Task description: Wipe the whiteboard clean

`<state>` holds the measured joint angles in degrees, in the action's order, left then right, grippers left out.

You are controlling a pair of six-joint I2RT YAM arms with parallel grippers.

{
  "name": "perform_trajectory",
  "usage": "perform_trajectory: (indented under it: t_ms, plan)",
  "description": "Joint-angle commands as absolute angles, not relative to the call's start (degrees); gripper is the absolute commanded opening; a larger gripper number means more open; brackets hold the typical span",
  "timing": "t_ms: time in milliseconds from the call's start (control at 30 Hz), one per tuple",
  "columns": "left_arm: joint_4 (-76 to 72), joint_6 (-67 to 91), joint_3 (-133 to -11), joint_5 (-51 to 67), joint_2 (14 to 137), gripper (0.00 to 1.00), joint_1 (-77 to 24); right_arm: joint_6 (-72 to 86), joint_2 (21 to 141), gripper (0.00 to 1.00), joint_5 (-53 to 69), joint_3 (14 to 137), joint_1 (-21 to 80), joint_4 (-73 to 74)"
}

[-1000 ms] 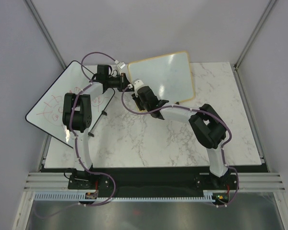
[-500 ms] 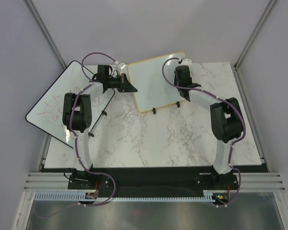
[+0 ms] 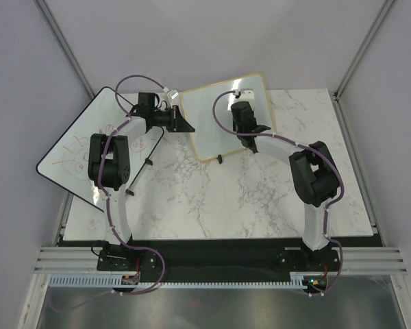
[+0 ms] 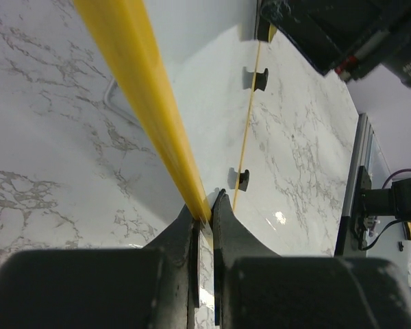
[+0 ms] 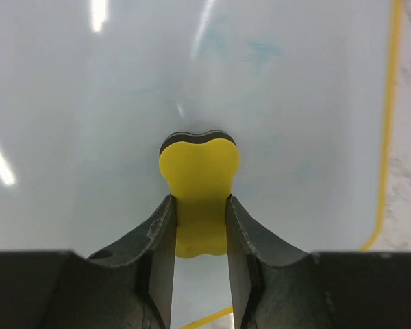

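Note:
The whiteboard (image 3: pixel 209 127), tan-framed with small black feet (image 4: pixel 241 179), stands tilted at the back of the marble table. My left gripper (image 3: pixel 185 126) is shut on its left frame edge; in the left wrist view the yellow-looking frame (image 4: pixel 144 89) runs into the closed fingers of the left gripper (image 4: pixel 204 209). My right gripper (image 3: pixel 245 122) hangs over the board's lower right area. It is shut on a yellow eraser (image 5: pixel 198 168), which the right gripper (image 5: pixel 200 205) holds against the white surface (image 5: pixel 89 89). Faint bluish smudges (image 5: pixel 260 49) show ahead of the eraser.
A larger black-edged whiteboard (image 3: pixel 68 151) with red scribbles leans over the table's left edge, behind my left arm. The marble tabletop (image 3: pixel 212 199) stretches toward the arm bases. Grey walls and metal posts close in the back and sides.
My right gripper swept with the eraser from the board's lower left to its right side, then came back slightly left. The board's tilt shifted while the left gripper kept its hold.

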<state>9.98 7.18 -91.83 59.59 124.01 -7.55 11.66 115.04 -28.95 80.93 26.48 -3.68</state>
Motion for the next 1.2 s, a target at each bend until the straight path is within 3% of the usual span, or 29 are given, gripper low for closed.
perform_trajectory:
  t_ms: [0,467,633,967,1167]
  plan:
    - [9.1,-5.7,-92.8,56.8,121.8,0.02,-8.7,14.9,119.1,0.00,-12.6,77.8,33.0,-4.6]
    - [9.4,-5.8,-93.1,56.9,121.9,0.02,-8.7,22.9,116.7,0.00,-25.1,74.1,18.5,4.0]
    - [9.6,-5.7,-93.1,56.9,121.8,0.02,-8.7,23.7,117.8,0.00,-22.7,74.6,20.0,4.0]
    - [9.9,-5.7,-93.3,56.7,121.6,0.02,-8.9,21.3,117.6,0.00,-14.8,79.5,34.0,-1.2]
    - [10.1,-5.8,-93.3,56.8,121.6,0.02,-8.9,22.6,117.5,0.00,-18.4,78.1,31.7,-0.2]
